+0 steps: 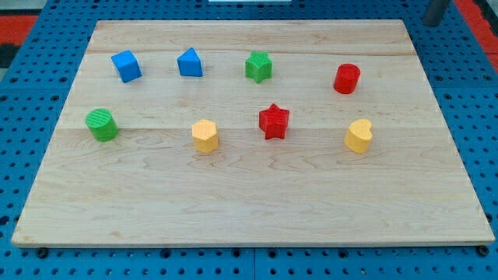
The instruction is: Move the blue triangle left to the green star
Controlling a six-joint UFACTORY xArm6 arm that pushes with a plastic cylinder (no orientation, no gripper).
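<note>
Fingers I have none — my tip (433, 23) sits off the bench's (249, 202) top-right corner, well apart from blue triangle (189, 63) and green star (258, 67).

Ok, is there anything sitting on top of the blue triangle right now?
No. The blue triangle has a bare top; it sits directly on the wooden board. Its underside is hidden. My tip is far off, top right.

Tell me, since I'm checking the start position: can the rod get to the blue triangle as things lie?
Probably yes. My tip sits off the board at the view's top right. The blue triangle has open wood around it, with gaps to the blue cube and the green star.
</note>
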